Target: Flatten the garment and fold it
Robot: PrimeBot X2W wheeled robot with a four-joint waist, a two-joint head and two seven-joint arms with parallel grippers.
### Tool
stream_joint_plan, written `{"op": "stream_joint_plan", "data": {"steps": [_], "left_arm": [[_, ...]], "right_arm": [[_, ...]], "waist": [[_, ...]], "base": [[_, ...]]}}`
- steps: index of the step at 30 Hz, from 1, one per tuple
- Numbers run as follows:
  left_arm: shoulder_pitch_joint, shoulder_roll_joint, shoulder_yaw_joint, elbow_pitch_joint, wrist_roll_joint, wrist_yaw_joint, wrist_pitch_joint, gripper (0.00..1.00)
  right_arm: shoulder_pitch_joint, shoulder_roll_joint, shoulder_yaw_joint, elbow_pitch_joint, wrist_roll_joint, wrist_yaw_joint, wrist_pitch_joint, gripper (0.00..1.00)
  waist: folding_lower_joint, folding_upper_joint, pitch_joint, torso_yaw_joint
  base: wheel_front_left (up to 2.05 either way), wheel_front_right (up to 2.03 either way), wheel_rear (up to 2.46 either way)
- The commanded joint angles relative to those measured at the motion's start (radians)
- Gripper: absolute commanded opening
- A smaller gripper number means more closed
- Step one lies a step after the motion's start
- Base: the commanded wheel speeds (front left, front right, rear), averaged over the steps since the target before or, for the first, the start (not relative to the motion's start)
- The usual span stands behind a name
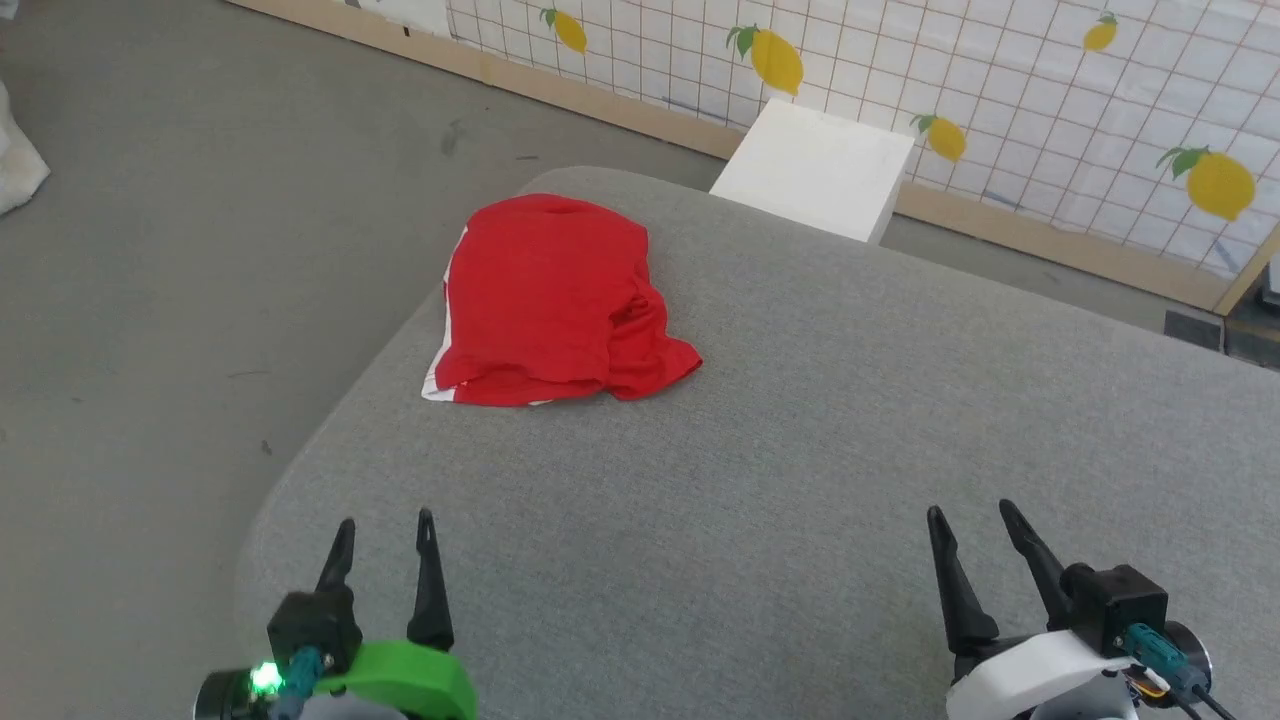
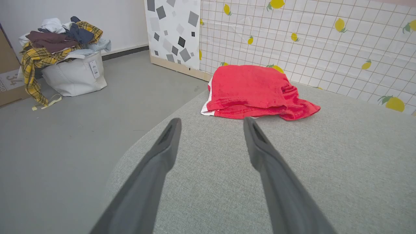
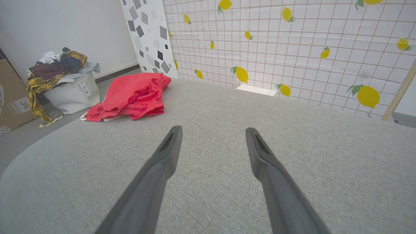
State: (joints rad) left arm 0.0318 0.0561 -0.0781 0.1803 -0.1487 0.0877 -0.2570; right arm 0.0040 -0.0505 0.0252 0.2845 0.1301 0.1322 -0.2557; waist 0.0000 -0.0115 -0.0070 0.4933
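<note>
One broad grey upholstered table [image 1: 800, 450] is spreading across the head view, and the garment [image 1: 545, 300], a pair of bright red shorts, is lying on it toward eleven o'clock, close to the table's far left rounded corner. The shorts are sitting in a rumpled heap. One side is doubling over itself, a bunched lobe is sticking out at four o'clock of the pile, and white trim is peeking out along its nine o'clock edge. Judging from that, nothing of the task is done yet: the flattening is waiting to begin and the folding is coming after it. The left gripper [image 1: 386, 518] at seven o'clock and the right gripper [image 1: 970, 507] at five o'clock are both hovering over bare table, fingers spread wide, pinching nothing, well apart from the shorts.

Beyond the table, a lemon-printed grid wall panel [image 1: 1000, 70] is running from twelve to two o'clock. In the left wrist view, a pale laundry bag [image 2: 74, 74] heaped with clothes is standing on the floor at ten o'clock. A white block [image 1: 815, 165] is resting at one o'clock, just past the table's far edge. Nothing is lying between the grippers and the shorts. The likelier trouble is the nearby table edge, since a careless drag could be sending the fabric off it.
</note>
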Motion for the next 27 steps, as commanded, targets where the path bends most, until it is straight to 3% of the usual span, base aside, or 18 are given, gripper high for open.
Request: {"op": "stream_joint_plan", "data": {"steps": [1,5,11,14,19,23,27], "left_arm": [[-0.039,0.003,0.002,0.007,-0.006,-0.013,-0.005,1.00],[-0.152,0.026,0.007,0.046,-0.026,-0.049,0.005,1.00],[-0.391,0.072,0.037,0.158,-0.103,-0.125,0.103,1.00],[-0.522,0.096,0.069,0.238,-0.173,-0.156,0.205,1.00],[-0.702,0.144,0.122,0.345,-0.280,-0.171,0.417,1.00],[-0.801,0.169,0.131,0.416,-0.343,-0.172,0.628,1.00],[-0.845,0.185,0.121,0.462,-0.366,-0.142,0.812,1.00]], "right_arm": [[0.003,0.000,-0.001,-0.008,-0.006,-0.002,-0.005,1.00],[-0.012,0.000,-0.008,-0.032,-0.024,-0.002,0.007,1.00],[-0.042,0.000,-0.033,-0.096,-0.070,-0.002,0.043,1.00],[-0.061,0.000,-0.052,-0.145,-0.098,-0.002,0.070,1.00],[-0.088,0.000,-0.102,-0.225,-0.130,-0.002,0.102,1.00],[-0.089,0.000,-0.142,-0.263,-0.143,-0.002,0.114,1.00],[-0.083,0.000,-0.169,-0.287,-0.146,-0.002,0.114,1.00]], "waist": [[0.0000,0.0115,0.013,-0.009],[0.0000,0.0115,0.044,-0.032],[0.0000,0.0115,0.133,-0.102],[0.0000,0.0115,0.202,-0.153],[0.0000,0.0115,0.325,-0.232],[0.0000,0.0115,0.400,-0.276],[0.0000,0.0115,0.446,-0.299]], "base": [[0.00,0.00,0.00],[0.00,0.00,0.00],[0.00,0.00,0.00],[0.00,0.00,0.00],[0.00,0.00,0.00],[0.00,0.00,0.00],[0.00,0.00,0.00]]}}
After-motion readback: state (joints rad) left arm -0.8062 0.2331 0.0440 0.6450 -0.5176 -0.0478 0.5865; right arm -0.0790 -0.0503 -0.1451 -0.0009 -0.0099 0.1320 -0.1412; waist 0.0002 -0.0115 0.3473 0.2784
